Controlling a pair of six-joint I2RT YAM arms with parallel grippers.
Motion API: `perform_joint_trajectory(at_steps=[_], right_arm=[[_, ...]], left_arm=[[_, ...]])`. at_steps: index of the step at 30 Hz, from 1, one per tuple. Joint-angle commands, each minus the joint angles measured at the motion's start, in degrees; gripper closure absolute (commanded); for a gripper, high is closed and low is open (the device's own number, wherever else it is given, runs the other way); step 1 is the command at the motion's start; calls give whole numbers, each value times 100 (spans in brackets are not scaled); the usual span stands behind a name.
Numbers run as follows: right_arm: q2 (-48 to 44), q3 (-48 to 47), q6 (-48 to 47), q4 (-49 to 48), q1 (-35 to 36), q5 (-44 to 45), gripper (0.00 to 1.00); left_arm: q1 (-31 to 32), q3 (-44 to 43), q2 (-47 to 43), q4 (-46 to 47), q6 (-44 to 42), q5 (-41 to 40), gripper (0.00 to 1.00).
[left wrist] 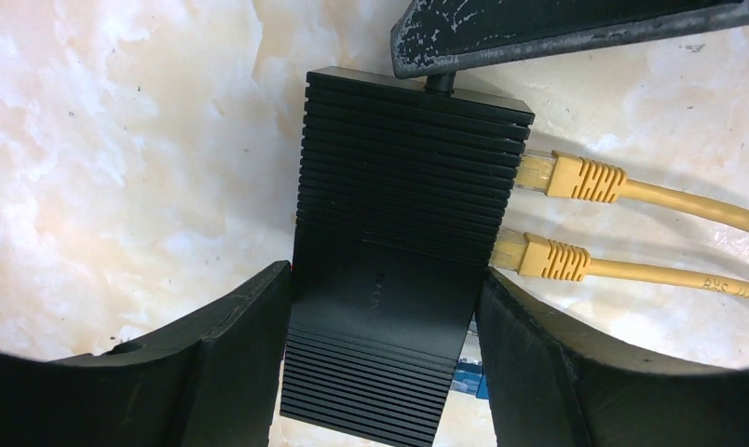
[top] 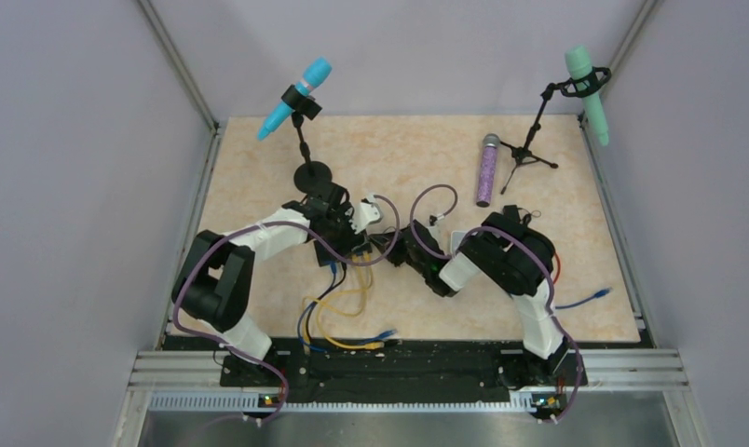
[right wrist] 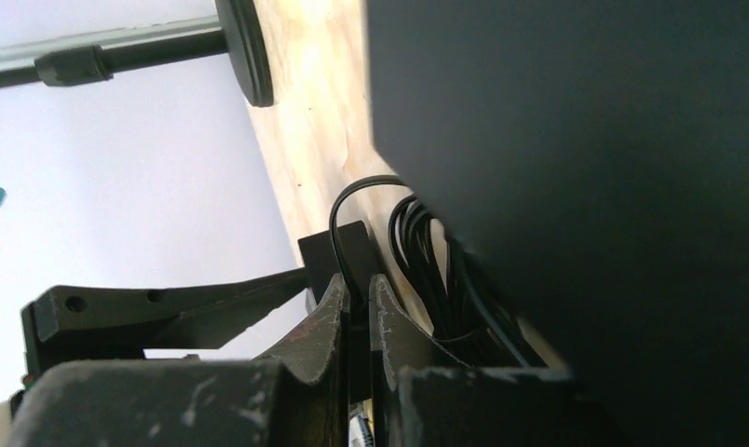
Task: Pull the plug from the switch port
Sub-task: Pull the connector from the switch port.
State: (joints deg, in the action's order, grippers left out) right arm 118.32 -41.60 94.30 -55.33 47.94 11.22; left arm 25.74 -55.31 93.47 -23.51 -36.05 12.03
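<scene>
Our left pincer (left wrist: 385,284) hugs the switch (left wrist: 403,186) between our arms, to hold it still. Our right pincer (right wrist: 357,289) is pinched shut at the black plug (left wrist: 436,82), at the switch's 3 o'clock end.

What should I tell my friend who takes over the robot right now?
Left gripper: clamped on the switch, one finger on each long side.
Right gripper: shut on the black plug at the switch's end.
Done: both grips are set.
Left: pull the black plug out; it is not out yet. Two yellow plugs sit in the side ports.
</scene>
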Motion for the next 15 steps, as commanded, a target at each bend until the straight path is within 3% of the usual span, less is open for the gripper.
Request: perform_joint_trajectory(at_steps=[1,4,6,8,10,12,15], right_arm=[[-403,-12,-920,-533,161,144,100],[-740,-105,-1100,1159,275,992,100],[-841,-389,-564,2471,112,744,100],[-726,-367,-480,1731,-202,-408,100],[-588,-150,-215,611,-364,-889,100],[-543,20,-282,-264,-325,-740,100],[-546,81,-409,-373,-139,-377,100]], left_arm=[[-112,67,10,-205,103,-247,54],[-119,55,-8,-304,68,-316,54],[-121,60,-27,-330,63,-412,54],[-122,71,-28,-349,31,-492,55],[-122,68,-18,-378,1,-507,58],[-123,58,12,-382,6,-544,58],[-123,49,15,-337,12,-521,59]])
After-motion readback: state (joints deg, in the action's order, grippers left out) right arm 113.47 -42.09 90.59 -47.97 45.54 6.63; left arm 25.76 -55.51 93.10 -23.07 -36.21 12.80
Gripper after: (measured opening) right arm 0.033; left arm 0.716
